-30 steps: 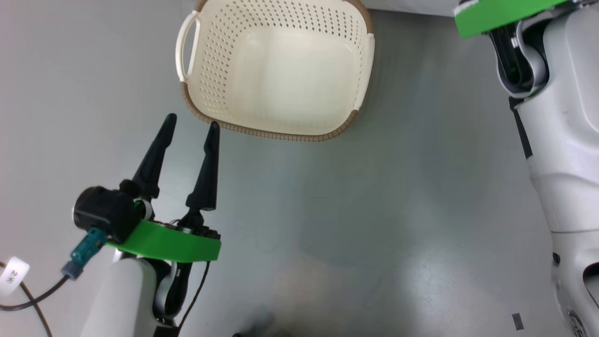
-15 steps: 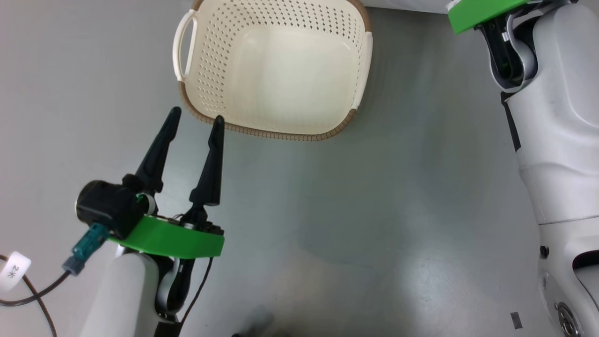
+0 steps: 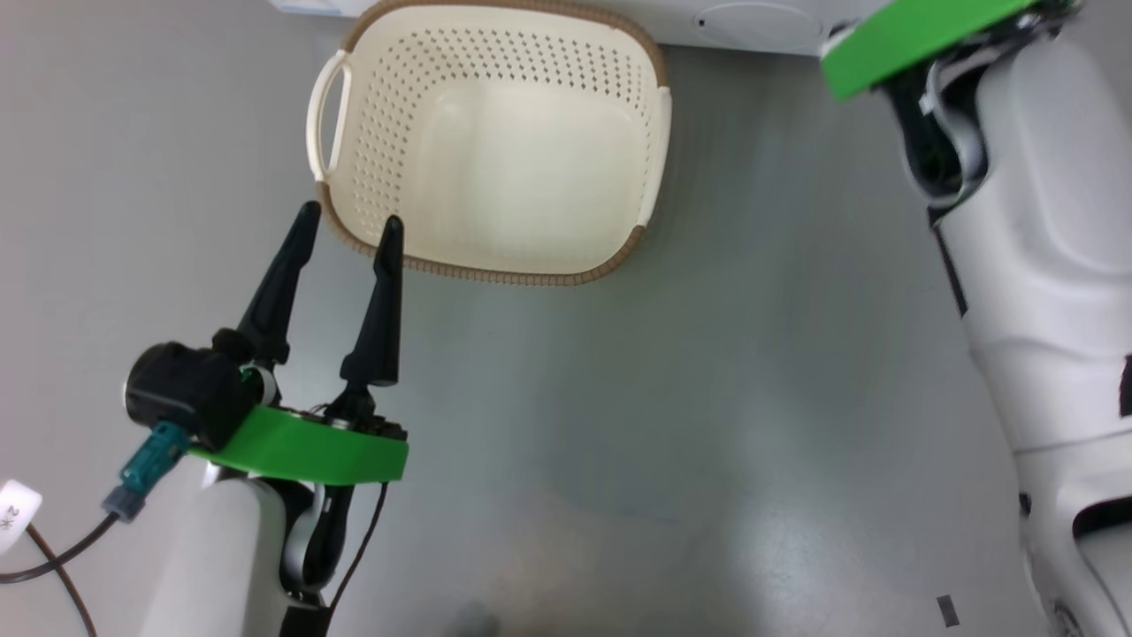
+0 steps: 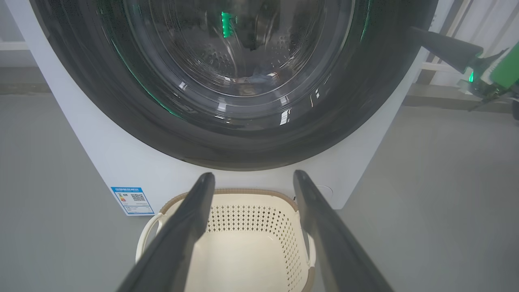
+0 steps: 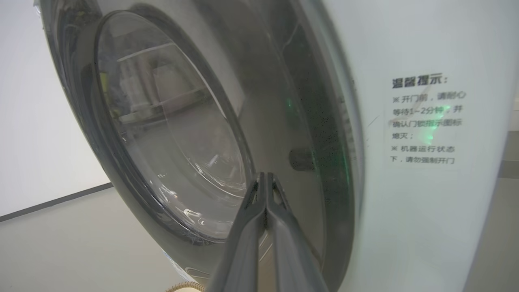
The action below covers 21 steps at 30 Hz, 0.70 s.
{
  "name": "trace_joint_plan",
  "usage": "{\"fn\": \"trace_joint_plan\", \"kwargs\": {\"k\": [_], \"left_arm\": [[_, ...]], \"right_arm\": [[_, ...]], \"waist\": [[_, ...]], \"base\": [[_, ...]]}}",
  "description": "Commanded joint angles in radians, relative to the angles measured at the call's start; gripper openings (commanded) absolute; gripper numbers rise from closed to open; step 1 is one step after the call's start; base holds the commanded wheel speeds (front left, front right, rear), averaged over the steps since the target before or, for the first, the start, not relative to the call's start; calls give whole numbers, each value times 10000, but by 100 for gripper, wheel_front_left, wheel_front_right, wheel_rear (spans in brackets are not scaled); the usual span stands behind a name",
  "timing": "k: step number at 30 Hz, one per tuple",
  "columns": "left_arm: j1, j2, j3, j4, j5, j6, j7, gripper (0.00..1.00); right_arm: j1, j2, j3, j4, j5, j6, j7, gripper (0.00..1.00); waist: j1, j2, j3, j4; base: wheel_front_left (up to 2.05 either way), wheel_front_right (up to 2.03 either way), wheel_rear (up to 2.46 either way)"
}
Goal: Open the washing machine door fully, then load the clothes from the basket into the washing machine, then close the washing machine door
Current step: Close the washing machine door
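As the head camera tilts up, the washing machine (image 3: 752, 22) edges into view behind the empty basket (image 3: 380, 133) on the floor. Meanwhile the left pincer (image 3: 350, 215) stays spread beside its rim. Pressed together, the right pincer (image 5: 265, 175) sits at the door (image 5: 170, 134), which looks shut, so closing seems nearly done.

Washing machine (image 5: 409, 227) front: notice sticker (image 5: 425, 121) headed "温馨提示:". Cable tag (image 3: 16, 516): "2", second character unclear.
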<state>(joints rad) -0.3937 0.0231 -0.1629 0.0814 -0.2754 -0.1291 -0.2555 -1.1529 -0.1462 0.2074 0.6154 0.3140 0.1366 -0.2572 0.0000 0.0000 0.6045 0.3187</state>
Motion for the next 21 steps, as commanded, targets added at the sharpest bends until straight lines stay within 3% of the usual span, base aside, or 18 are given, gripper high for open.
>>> {"fn": "trace_joint_plan", "kwargs": {"k": [1,10,21], "left_arm": [[177,273,411,-188,96,-15,-63,100],[551,503,702,-183,231,-15,-63,100],[1435,754,1110,-163,464,-15,-63,100]], "right_arm": [[437,286,345,-354,71,-59,-45,0],[1999,144,1335,-1328,1005,-59,-45,0],[3990,3,1254,-2205,1167,-59,-45,0]], "waist": [[0,0,-229,-201],[0,0,-1052,-922],[0,0,-2291,-1879]], "base": [[0,0,0],[0,0,0],[0,0,0]]}}
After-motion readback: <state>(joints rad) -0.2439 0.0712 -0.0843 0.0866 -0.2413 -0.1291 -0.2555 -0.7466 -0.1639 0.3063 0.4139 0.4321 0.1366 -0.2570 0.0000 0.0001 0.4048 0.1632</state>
